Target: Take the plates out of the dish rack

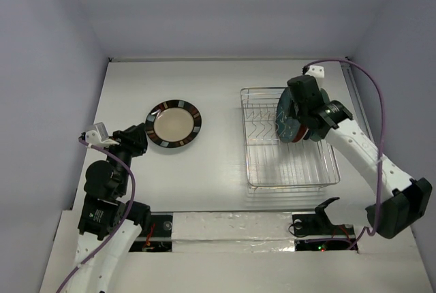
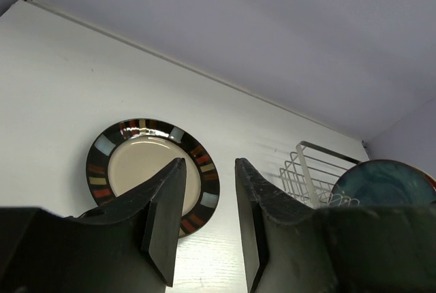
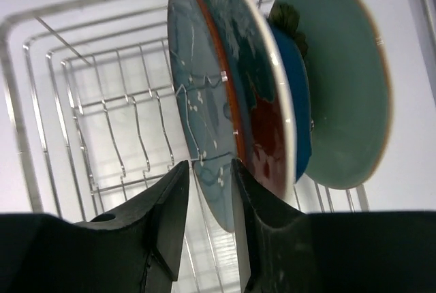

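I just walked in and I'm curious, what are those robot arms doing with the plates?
They are emptying the dish rack. One cream plate lies flat on the table, and the left gripper is open near it. The right gripper straddles the rim of the teal-blue plate, which stands upright in the rack with others.

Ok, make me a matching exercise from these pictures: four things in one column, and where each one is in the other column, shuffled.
Things:
1. cream plate with striped dark rim
2. teal-blue plate
3. mint green plate
4. dish rack

Places:
A. upright, first in the row, next to the bare half of the wires
B. on the right half of the table
C. lying flat on the left half of the table
D. upright, at the row's other end

Pairs: 1-C, 2-A, 3-D, 4-B
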